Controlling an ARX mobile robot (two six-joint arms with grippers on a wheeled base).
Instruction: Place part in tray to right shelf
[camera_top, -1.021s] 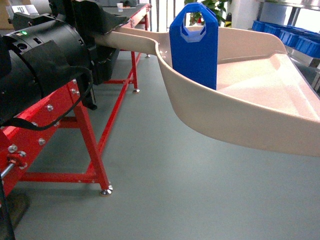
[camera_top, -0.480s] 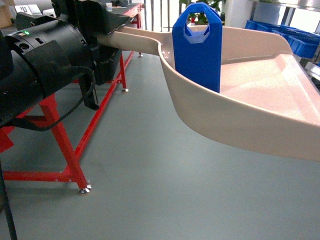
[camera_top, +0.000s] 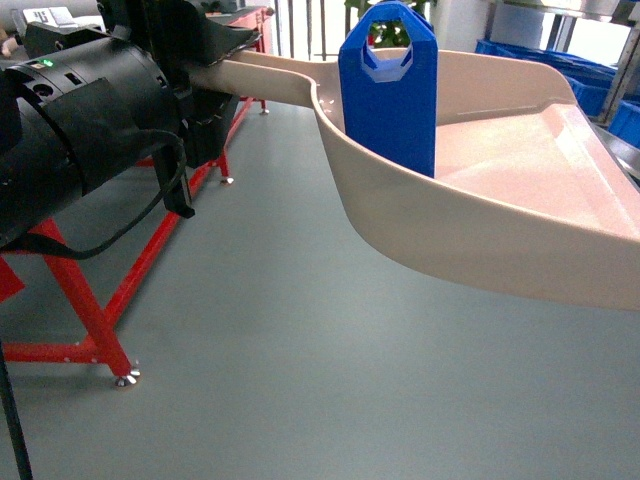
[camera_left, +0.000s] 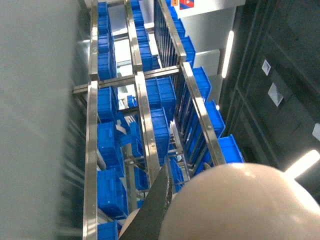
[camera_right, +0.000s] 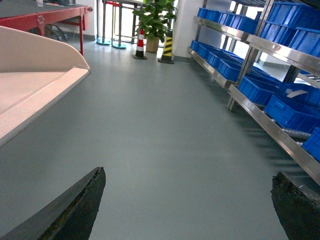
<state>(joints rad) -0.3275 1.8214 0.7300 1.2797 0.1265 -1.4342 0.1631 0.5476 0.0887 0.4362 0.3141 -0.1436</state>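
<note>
In the head view, the tray (camera_top: 480, 230) is held by its handle at the left gripper (camera_top: 200, 75), the jaws closed on it. The part (camera_top: 388, 95) is seen upright inside it. Blue crates (camera_left: 110, 145) on steel racks are shown by the head and wrist views. The right gripper (camera_right: 187, 205) is seen spread wide, empty.

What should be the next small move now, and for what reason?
Probably keep sliding the base sideways toward the shelving on the right, holding the tray level. The part stands upright in it, unsupported, so a tilt could topple it. The tray hangs over bare floor, and the steel racks with blue crates are not yet within reach.
</note>
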